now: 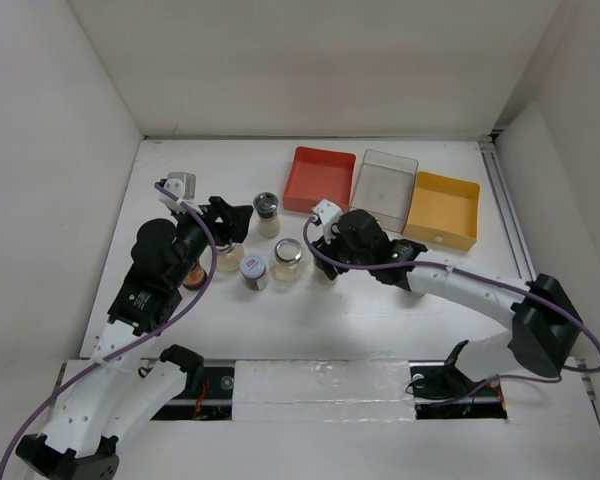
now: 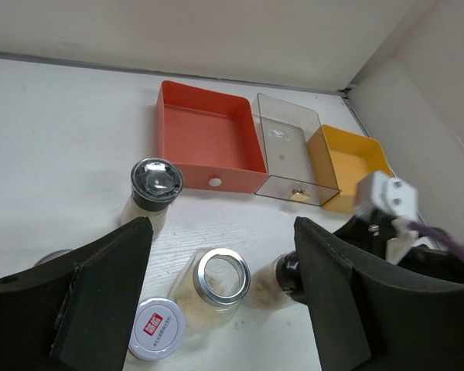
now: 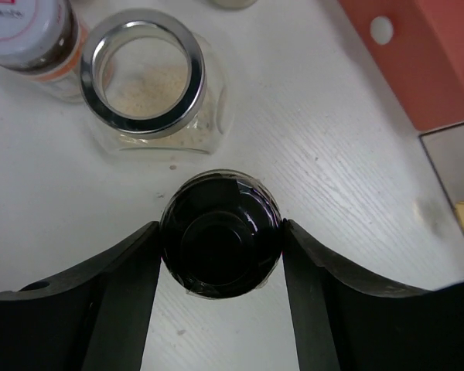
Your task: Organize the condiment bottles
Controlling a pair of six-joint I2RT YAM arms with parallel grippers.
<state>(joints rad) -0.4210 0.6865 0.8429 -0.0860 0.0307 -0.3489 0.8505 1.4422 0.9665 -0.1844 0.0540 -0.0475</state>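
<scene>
**Bottles clustered left of centre, one in the right pincer**

Bottles stand grouped on the white table (image 1: 360, 320), near and to the left of the three trays. Farthest left, a bottle showing orange (image 1: 194, 273) is half hidden under the left arm. The left gripper (image 2: 220, 228) hangs just right of it with its fingers wide apart and nothing between them. A pale-filled bottle (image 1: 229, 260) stands just near of it.

Next comes the white-capped bottle (image 2: 156, 328), with red print on its lid. The silver-rimmed jar (image 2: 223, 277) of pale powder sits just beside it on the right. Farther back stands the dark-lidded shaker (image 2: 156, 182), apart from both.

Right of the jar, the right gripper (image 3: 220, 239) is closed on the black-capped bottle (image 3: 220, 251), one finger against each side of the cap. The bottle is upright on the table.

Along the far right lie the red tray (image 1: 320, 180), the clear tray (image 1: 384, 182) and the yellow tray (image 1: 442, 205), side by side.
</scene>
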